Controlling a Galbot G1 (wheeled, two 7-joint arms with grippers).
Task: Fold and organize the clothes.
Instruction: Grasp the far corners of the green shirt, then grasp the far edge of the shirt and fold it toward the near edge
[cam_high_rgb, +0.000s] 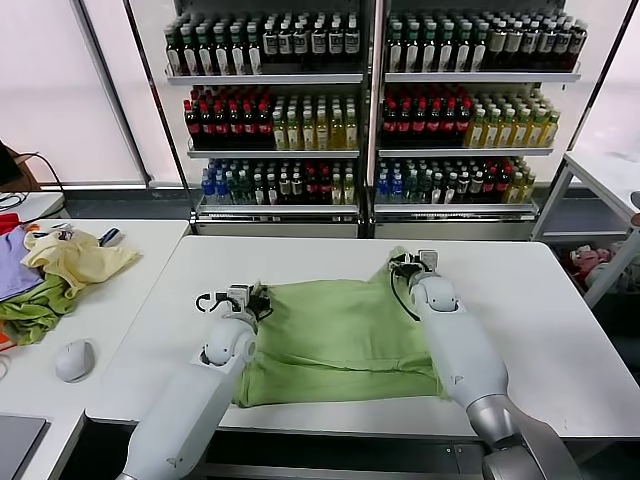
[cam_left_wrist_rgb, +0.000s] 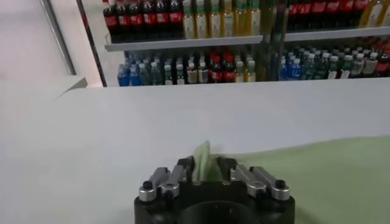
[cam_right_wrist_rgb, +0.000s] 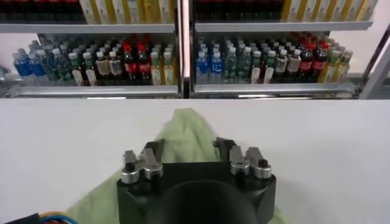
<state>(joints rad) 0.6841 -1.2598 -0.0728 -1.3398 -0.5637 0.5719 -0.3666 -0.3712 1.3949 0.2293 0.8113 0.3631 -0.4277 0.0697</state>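
A light green shirt (cam_high_rgb: 335, 335) lies spread on the white bench (cam_high_rgb: 560, 340) before shelves of bottled drinks (cam_high_rgb: 370, 110), as the left gripper (cam_high_rgb: 252, 297) closes on its left far corner and the right gripper (cam_high_rgb: 410, 262) closes on a raised fold at its right far corner.

Shirt (cam_high_rgb: 335, 340): printed graphic and buttons not visible; near left corner hidden under left arm, right edge under right arm.

Left gripper (cam_left_wrist_rgb: 206, 169): fingertips sunk in a raised fold; contact not clear. Housing cut by picture edge.

Right gripper (cam_right_wrist_rgb: 189, 146): fingertips hidden against bunched cloth; grip cannot be judged.

Bottles (cam_high_rgb: 370, 110): labels too small to read.

Cloth pile (cam_high_rgb: 45, 275), far left: cut by edge.
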